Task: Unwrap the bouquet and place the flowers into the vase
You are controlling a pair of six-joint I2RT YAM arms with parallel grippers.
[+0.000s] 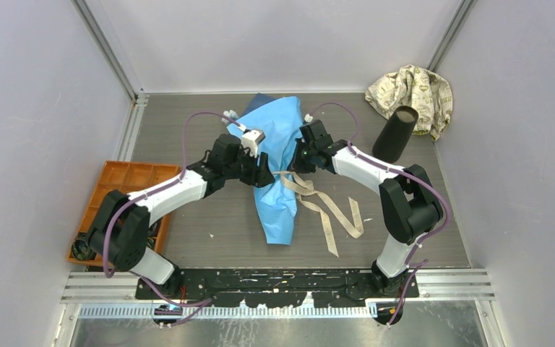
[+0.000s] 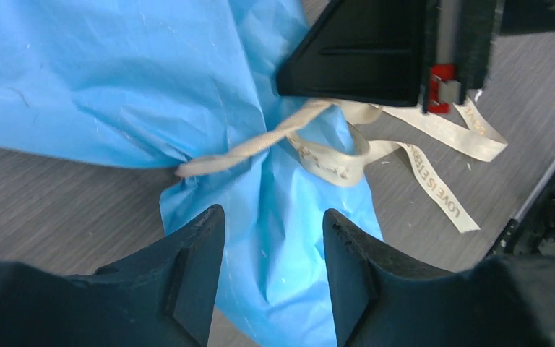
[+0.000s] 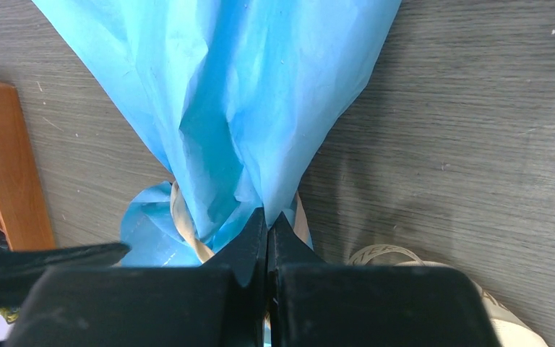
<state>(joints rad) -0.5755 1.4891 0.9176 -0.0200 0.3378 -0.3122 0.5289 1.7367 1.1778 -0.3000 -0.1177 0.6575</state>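
Left claw (image 2: 273,224) — jaws stand partly apart, holding nothing, straddling the blue paper just below the tied waist. Right claw (image 3: 267,220) — closed tip to tip at that same waist. A twisted strand of the ribbon (image 2: 433,181) runs into its tips and appears to be pinched there.

Location: the bouquet (image 1: 278,210) lies flat on the counter (image 1: 209,238) between the two claws. Its wide end is beyond them and its narrow end is on their near side. A few pale flowers peek out at the wide end; the paper covers the rest. The vase (image 1: 396,134) is well apart, beyond the right claw on its outer side.

Handling, as judged:
- Paper: thin, creased, light. It will likely crumple and tear under a hard pinch and gives no firm hold on the stems inside.
- Ribbon: soft, flat, limp. It is likely to slip unless pinched squarely across its width.
- Bundle: light overall, and likely to drag across the counter when the ribbon is pulled.

Recommended hold: take the ribbon at the waist for untying, with the other claw pressing the paper down beside it.
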